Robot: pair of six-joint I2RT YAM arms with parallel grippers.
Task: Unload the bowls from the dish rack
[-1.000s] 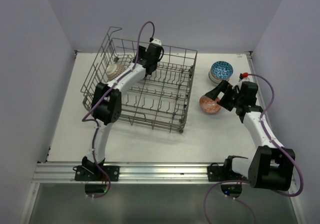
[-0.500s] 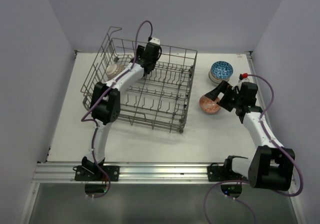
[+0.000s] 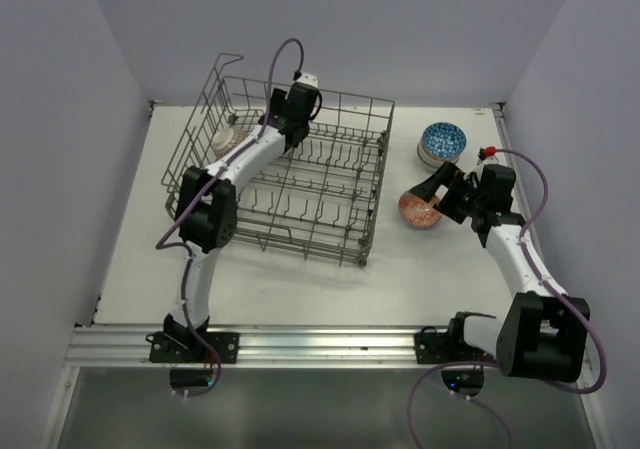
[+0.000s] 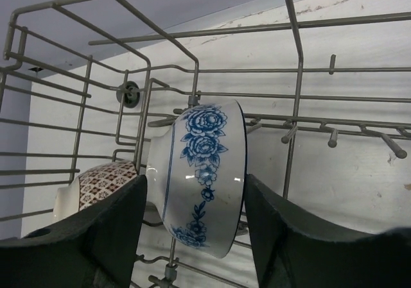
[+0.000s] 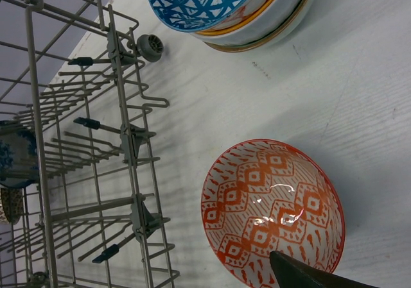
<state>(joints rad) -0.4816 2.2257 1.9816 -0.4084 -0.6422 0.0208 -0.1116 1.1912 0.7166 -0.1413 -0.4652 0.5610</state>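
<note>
Left wrist view.

- **Item 1:** floral bowl [image 4: 202, 179], blue on white, on its side in the rack [image 4: 295, 76], foot toward 9 o'clock, rim toward 3. The left gripper [image 4: 196, 192] has its jaws spread, one just beside the foot, the other just beside the rim. Whether either presses yet cannot be told.
- **Item 2:** brown bowl [image 4: 103, 182], at 8 o'clock of the floral bowl, close by and partly hidden. In the top view both sit along the rack's far side, 10 to 12 o'clock.
- **Item 3:** red bowl [image 5: 273, 211], upright on the table [image 5: 359, 108], at 3 o'clock of the rack. The right gripper [image 3: 440, 191] is over it, jaws wide, pinching nothing visible.
- **Item 4:** stack [image 5: 257, 12] of unloaded bowls, at 1 o'clock of the red bowl.

Hazards, as judged:
- The glazed curved wall may slide from the grip if the squeeze lands off-centre.
- A tilted lift may catch the rim on the tines [image 4: 331, 137] at 3 o'clock.
- A swing toward 8 o'clock may knock the brown bowl.
</note>
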